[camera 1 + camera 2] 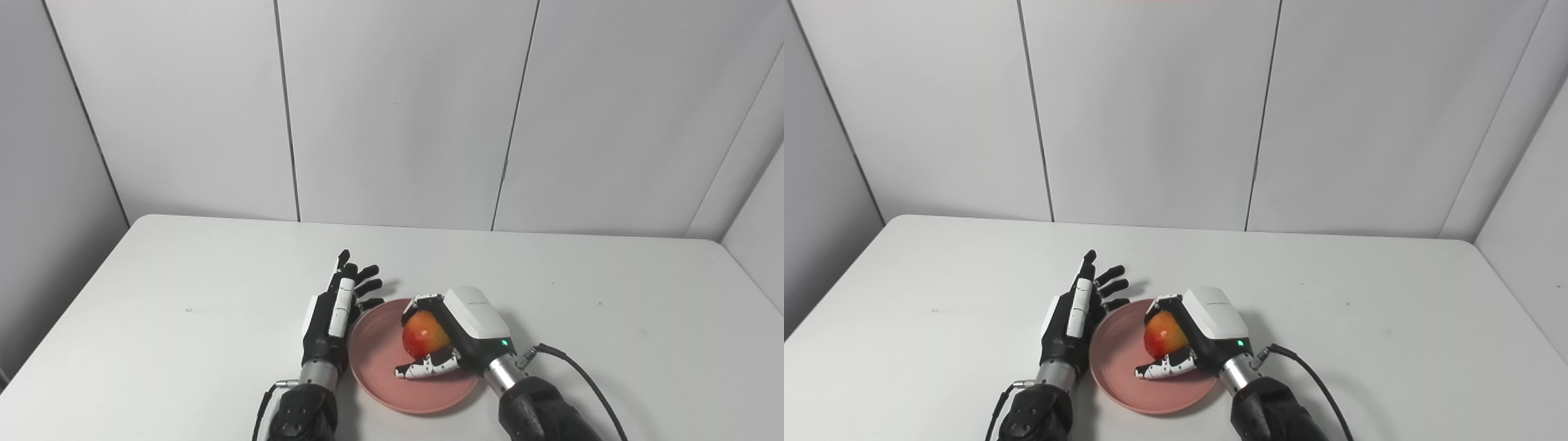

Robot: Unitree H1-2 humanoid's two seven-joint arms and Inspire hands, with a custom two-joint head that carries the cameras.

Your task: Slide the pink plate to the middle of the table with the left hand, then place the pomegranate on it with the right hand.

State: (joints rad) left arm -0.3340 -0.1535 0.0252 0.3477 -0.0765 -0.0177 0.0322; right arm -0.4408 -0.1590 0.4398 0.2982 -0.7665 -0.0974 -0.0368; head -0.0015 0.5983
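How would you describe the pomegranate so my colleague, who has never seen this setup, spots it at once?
Start at the white table and find the pink plate near its front edge, between the two arms. Over that plate, the right robot hand is wrapped around the pomegranate: a round red-orange fruit, the only brightly coloured thing there.

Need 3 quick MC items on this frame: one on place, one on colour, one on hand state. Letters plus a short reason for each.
1. Where is the pomegranate?
A. over the plate
B. on the bare table, far right
C. in the left hand

2. What colour is the plate?
A. blue
B. pink
C. green

3. What is the left hand doing?
A. gripping the fruit
B. lifting the plate off the table
C. open, fingers spread, beside the plate's left rim

Key:
1 A, the right hand holds it above the plate's inside.
2 B, the rim and the inside are plainly pink.
3 C, it holds nothing and its fingers are apart.
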